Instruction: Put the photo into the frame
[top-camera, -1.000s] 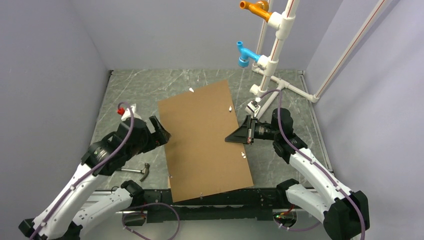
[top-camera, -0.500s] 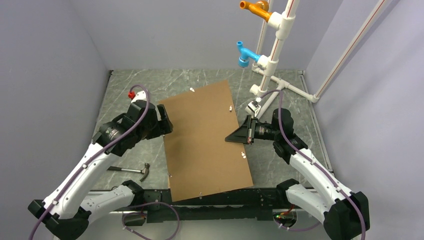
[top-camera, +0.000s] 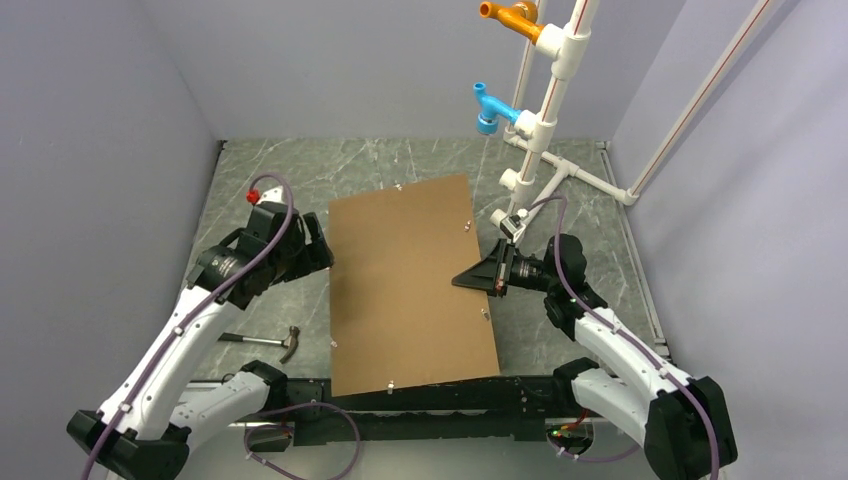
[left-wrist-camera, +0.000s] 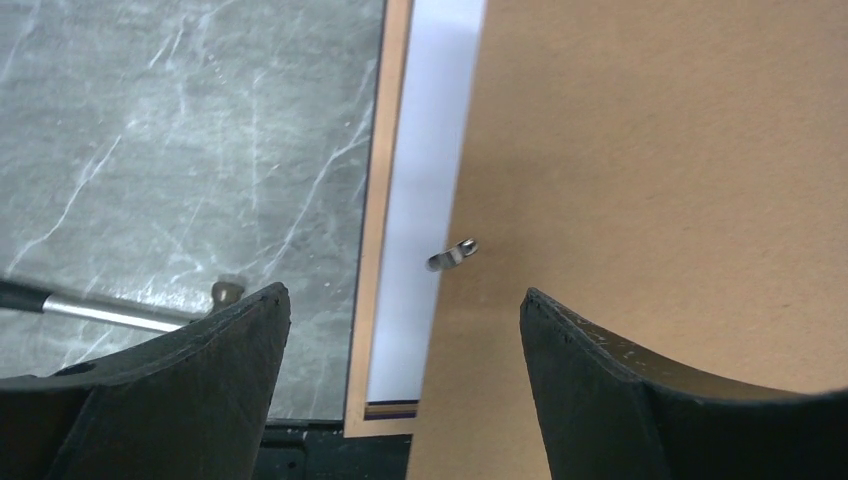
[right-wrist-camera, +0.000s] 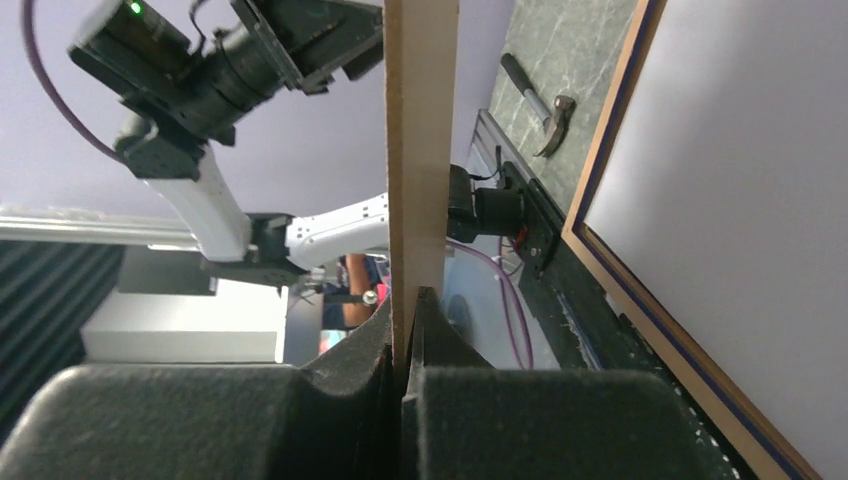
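The plain brown backing board (top-camera: 410, 285) lies over the middle of the table and hides most of what is under it in the top view. My right gripper (top-camera: 460, 279) is shut on the board's right edge (right-wrist-camera: 420, 150), holding that edge above the frame. In the right wrist view the photo (right-wrist-camera: 740, 200) lies white back up inside the frame (right-wrist-camera: 615, 140). My left gripper (top-camera: 318, 250) hovers open over the board's left edge. Between its fingers the left wrist view shows a strip of the photo's white back (left-wrist-camera: 430, 180), the frame's brown rail (left-wrist-camera: 375, 200) and a metal tab (left-wrist-camera: 452, 254).
A hammer (top-camera: 270, 342) lies on the marble table left of the board, near the front rail. A white pipe stand (top-camera: 545, 120) with blue and orange fittings rises at the back right. Grey walls close in three sides.
The backing board has swung clockwise and now lies squarer on the table. My right gripper has dropped slightly with it. My left arm moved sideways, and its gripper ended up at the board's left edge.
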